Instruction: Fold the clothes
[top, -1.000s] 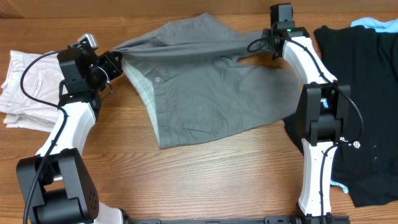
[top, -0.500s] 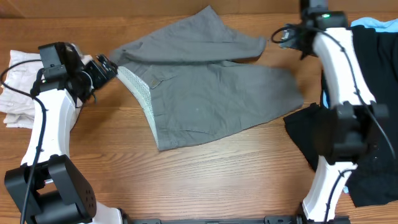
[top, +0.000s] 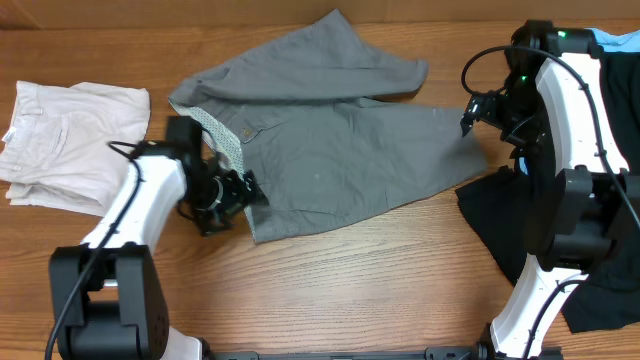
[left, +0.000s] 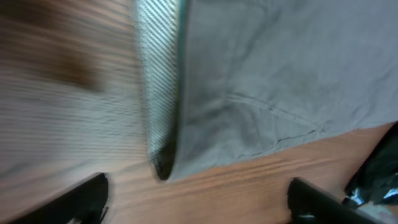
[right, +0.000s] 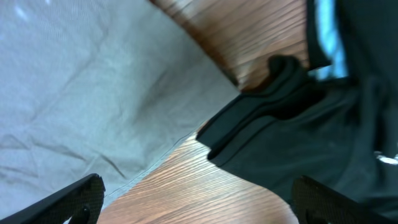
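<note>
Though both gape wide and empty, the left gripper (left: 199, 183) faces a waistband corner of the grey shorts (left: 267, 74) — the right gripper (right: 199, 180), their hem.

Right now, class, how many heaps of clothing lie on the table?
3: grey shorts in the middle, white shorts at the left, black clothes at the right, with something blue partly hidden under them.

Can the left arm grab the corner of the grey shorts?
Probably yes. The left gripper is open right at the near corner of the grey shorts, with only table wood between them.
</note>
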